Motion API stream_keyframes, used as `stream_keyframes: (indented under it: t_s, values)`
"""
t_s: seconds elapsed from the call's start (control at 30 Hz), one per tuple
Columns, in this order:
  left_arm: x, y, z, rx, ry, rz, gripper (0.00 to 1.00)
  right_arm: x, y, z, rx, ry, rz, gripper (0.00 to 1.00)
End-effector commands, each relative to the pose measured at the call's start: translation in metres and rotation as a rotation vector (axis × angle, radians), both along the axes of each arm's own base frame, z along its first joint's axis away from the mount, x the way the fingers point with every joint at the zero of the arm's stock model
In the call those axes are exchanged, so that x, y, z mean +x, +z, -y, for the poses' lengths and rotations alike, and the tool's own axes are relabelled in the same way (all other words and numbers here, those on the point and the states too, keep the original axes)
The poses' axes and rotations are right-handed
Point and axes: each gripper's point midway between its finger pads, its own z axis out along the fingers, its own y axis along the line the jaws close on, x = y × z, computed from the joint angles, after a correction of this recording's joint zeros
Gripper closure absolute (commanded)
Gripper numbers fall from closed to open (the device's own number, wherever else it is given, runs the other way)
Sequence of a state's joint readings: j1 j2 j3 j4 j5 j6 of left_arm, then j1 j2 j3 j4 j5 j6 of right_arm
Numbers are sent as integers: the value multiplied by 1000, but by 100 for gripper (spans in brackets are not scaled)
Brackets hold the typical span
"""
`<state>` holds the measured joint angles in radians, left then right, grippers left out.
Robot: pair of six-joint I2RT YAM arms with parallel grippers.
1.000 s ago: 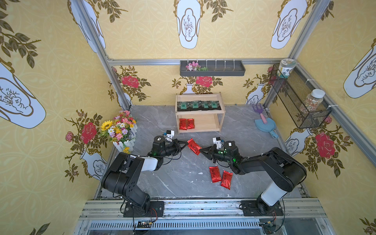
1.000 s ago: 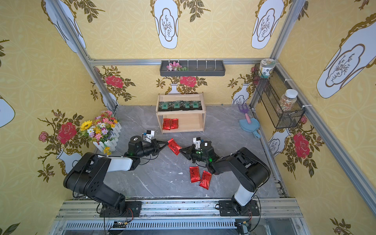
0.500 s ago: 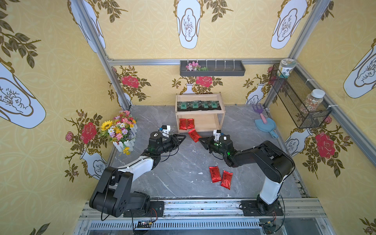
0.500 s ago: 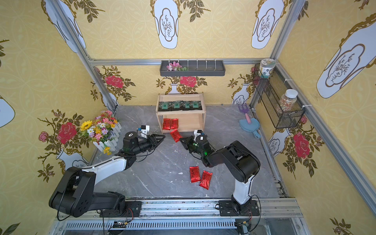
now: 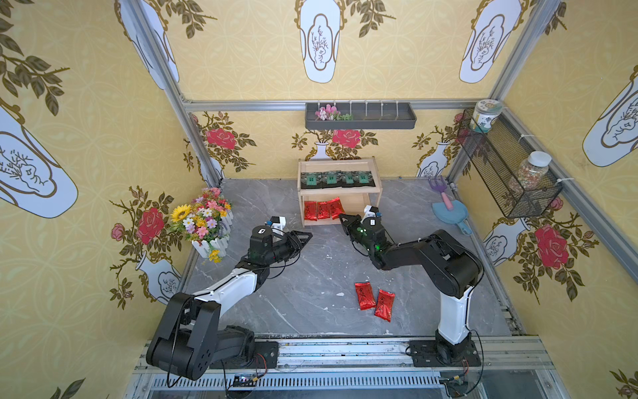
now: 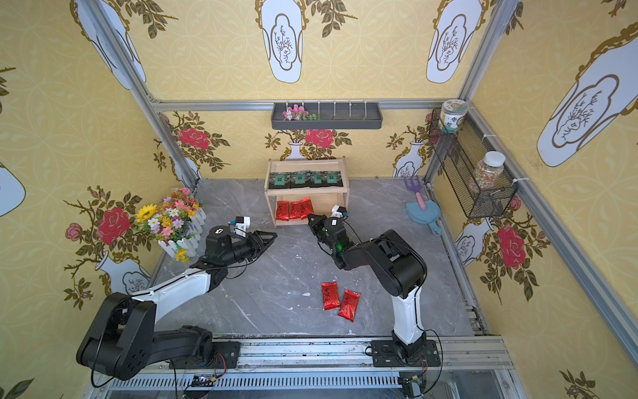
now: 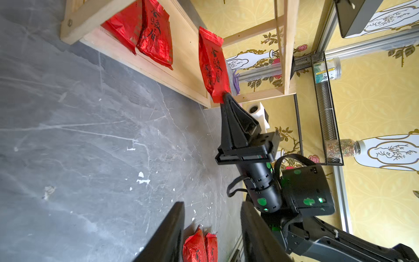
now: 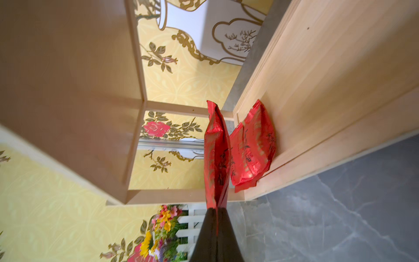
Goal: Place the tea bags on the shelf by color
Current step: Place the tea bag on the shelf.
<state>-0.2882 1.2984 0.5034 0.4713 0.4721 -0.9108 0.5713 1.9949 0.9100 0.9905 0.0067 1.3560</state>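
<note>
The wooden shelf point(image 5: 331, 222) stands at the back of the floor. Its top tier carries several black tea bags point(image 5: 336, 179). Two red tea bags point(image 5: 317, 210) lie on the lower tier. My right gripper point(image 5: 341, 217) is shut on a third red tea bag point(image 8: 216, 158) and holds it on edge over the lower tier, beside those two. My left gripper point(image 5: 309, 235) hovers open and empty over the floor, left of the shelf's front. Two more red tea bags point(image 5: 365, 295) lie side by side on the floor near the front.
A flower pot point(image 5: 203, 221) stands by the left wall. A blue dustpan with a small rake point(image 5: 448, 212) lies at the back right. A wire basket point(image 5: 507, 172) with jars hangs on the right wall, and a grey tray point(image 5: 359, 115) on the back wall.
Both grippers met at a red tea bag mid-floor. The left one opened and drew back left. The right one carried the tea bag to the shelf's lower tier.
</note>
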Motion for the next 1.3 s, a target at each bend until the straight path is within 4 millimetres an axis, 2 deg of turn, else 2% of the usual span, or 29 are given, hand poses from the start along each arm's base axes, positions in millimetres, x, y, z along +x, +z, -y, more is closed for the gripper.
stream_keyframes:
  t_s: [0.0, 0.2, 0.37, 0.67, 1.1, 1.27]
  values:
    - [-2, 0, 1, -12, -15, 4, 54, 14, -15, 5, -30, -55, -10, 99]
    - [-3, -1, 1, -15, -18, 2, 54, 28, -26, 8, -12, -84, -11, 96]
    - [-2, -3, 1, -16, -20, -5, 54, 36, -35, 14, -12, -109, -23, 95]
    - [-3, -9, 2, -17, -28, -20, 54, 48, -51, 12, 4, -122, -46, 93]
    - [-3, -11, 1, -15, -27, -26, 54, 53, -55, -2, 30, -79, -59, 88]
    - [-2, -11, 1, -14, -27, -25, 54, 52, -61, -2, 34, -72, -72, 86]
